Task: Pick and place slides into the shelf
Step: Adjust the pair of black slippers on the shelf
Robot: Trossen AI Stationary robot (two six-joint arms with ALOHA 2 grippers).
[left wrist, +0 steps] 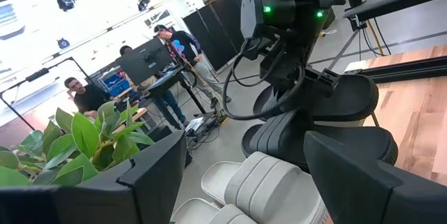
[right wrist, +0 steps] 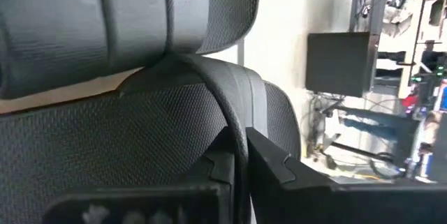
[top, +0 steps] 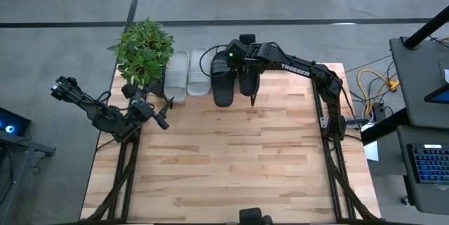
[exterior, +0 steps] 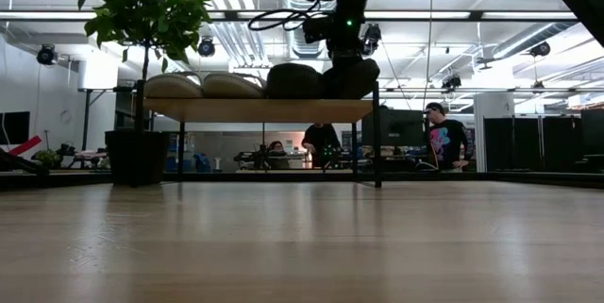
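On the shelf (exterior: 260,109) at the far edge of the surface (top: 231,155), two grey slides (top: 187,76) and one black slide (top: 223,85) are sitting, while the right gripper (top: 249,78), closed on the last black slide (top: 249,83), is setting it at the right end. Next it probably needs releasing and lifting clear, with open surface nearer. The left gripper (top: 160,115) is waiting open beside the plant (top: 144,50).

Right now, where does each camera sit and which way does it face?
High: overhead, straight down; both arms, shelf.
Low: table height, level across; right pincer on a black slide.
Left wrist: past its own fingers toward grey slides.
Right wrist: against that black slide.
All four share it.
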